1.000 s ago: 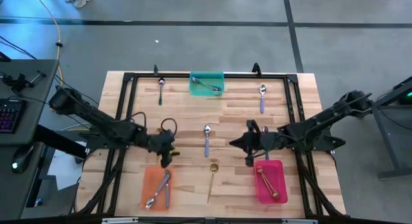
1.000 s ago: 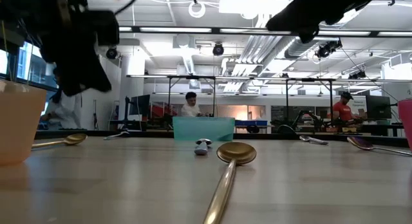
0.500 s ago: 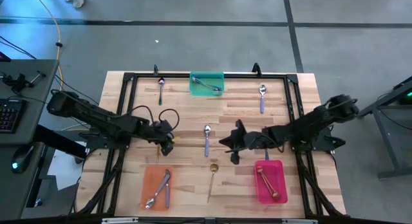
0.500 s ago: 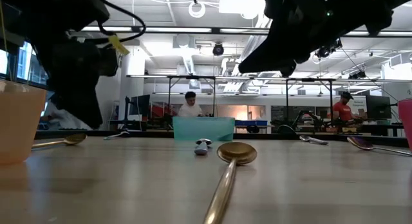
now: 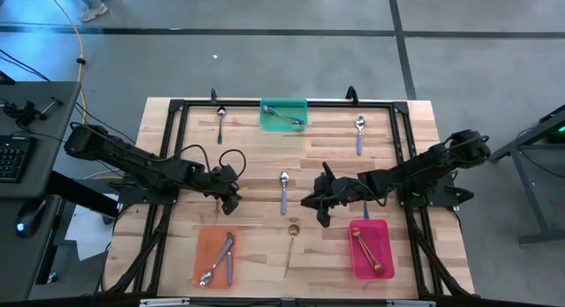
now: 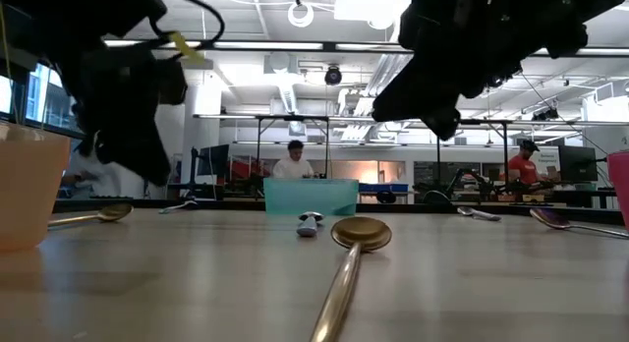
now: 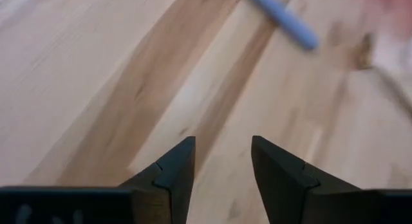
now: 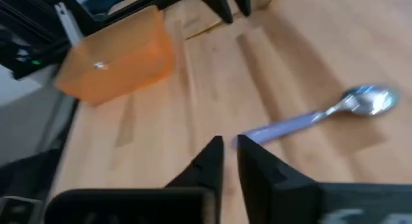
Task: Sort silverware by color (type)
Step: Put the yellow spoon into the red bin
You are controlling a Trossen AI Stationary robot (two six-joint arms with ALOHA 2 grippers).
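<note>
Looking down, the left gripper (image 5: 231, 199) and right gripper (image 5: 311, 204) hang either side of the lavender-handled spoon (image 5: 283, 191) mid-table. Low down, a gold spoon (image 6: 344, 260) lies nearest. Left fingers (image 7: 175, 166) are spread, empty. Right fingers (image 8: 210, 161) are nearly together, empty.

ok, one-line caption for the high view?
Both arms over the table center, flanking a lavender-handled spoon; a gold spoon lies nearer, between orange and pink trays.

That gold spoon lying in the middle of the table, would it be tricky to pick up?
Probably a bit. The gold spoon looks thin and lies flat on the wooden table, leaving little to grip. Its shiny finish suggests it may slip. It looks stiff and likely light, so a push would probably slide it.
</note>
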